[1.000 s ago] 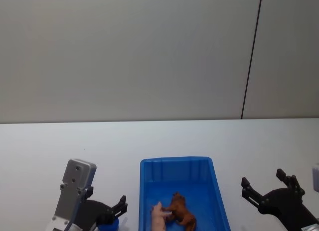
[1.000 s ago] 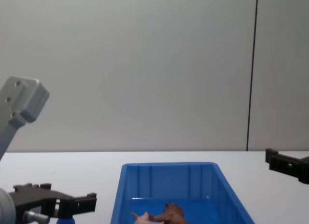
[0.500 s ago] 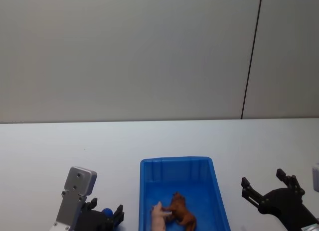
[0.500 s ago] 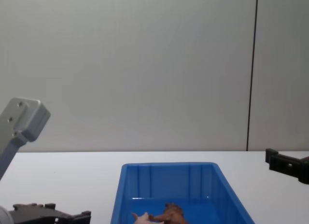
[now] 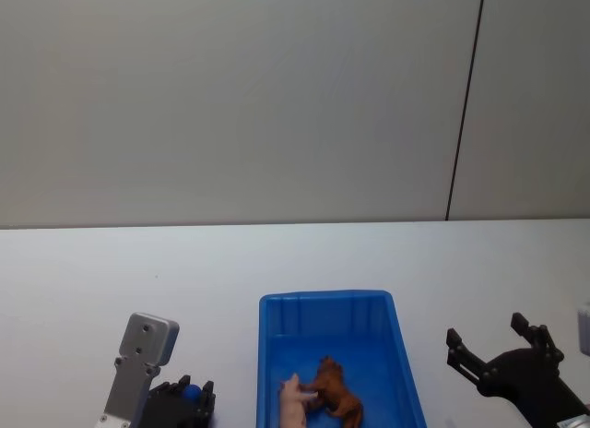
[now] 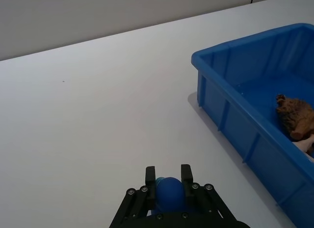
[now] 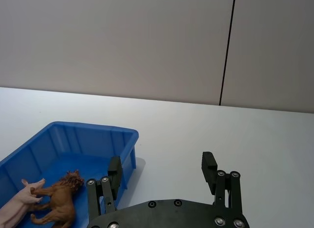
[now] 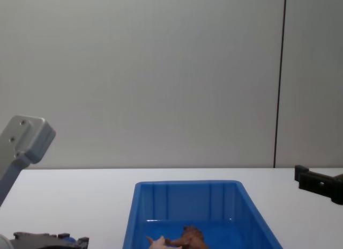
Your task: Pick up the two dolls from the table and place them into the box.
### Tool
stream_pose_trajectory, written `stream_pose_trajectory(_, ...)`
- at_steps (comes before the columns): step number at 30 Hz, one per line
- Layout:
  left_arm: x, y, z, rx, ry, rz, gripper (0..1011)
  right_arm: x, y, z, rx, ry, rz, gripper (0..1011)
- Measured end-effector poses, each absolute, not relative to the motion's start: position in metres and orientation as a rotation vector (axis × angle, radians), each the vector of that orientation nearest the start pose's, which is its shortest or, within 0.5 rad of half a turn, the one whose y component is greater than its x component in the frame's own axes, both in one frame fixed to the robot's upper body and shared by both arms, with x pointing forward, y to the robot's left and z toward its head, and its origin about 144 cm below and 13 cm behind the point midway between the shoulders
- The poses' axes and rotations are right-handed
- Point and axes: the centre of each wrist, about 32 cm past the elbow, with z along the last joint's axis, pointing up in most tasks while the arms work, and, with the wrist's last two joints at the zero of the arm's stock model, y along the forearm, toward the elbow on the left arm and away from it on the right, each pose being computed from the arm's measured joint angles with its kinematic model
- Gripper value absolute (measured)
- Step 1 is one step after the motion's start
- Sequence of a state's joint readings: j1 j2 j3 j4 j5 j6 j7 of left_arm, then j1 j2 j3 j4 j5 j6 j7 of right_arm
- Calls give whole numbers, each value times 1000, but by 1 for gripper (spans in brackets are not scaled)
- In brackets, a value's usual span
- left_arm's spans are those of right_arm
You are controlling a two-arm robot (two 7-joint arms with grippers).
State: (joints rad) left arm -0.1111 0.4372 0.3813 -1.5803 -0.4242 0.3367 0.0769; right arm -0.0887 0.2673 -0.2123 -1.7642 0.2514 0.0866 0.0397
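Note:
My left gripper [image 5: 189, 393] sits low over the white table [image 5: 92, 271], left of the blue box [image 5: 324, 297], and is shut on a small rounded blue doll [image 5: 191, 388]. In the left wrist view the blue doll [image 6: 169, 192] is pinched between both fingers of the left gripper [image 6: 168, 175]. A shaggy reddish-brown doll [image 5: 336, 392] and a pale pink doll [image 5: 293, 402] lie side by side inside the box. My right gripper [image 5: 490, 336] hovers open and holds nothing, to the right of the box; in its wrist view the right gripper [image 7: 162, 166] has the box [image 7: 93, 127] off to one side.
A plain grey wall with a dark vertical seam [image 5: 466, 105] stands behind the table. Bare white tabletop stretches on both sides of the box and beyond it. The left arm's grey link [image 8: 24, 141] rises at the left of the chest view.
The left gripper's fingers have shut around the blue doll, and the arm has sunk lower and drawn back. The right gripper and the dolls in the box have not moved.

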Motion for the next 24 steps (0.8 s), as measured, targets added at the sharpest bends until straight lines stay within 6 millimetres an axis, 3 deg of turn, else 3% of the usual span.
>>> stream_pose_trajectory(13,469,241,1159,268,134,1292,230,425,-224,1166,-28,36,-1277,1001)
stream_pose_trajectory(24,472,238,1177,158,6,1249,180,425,-224,1166,-28,36,-1277,1001)
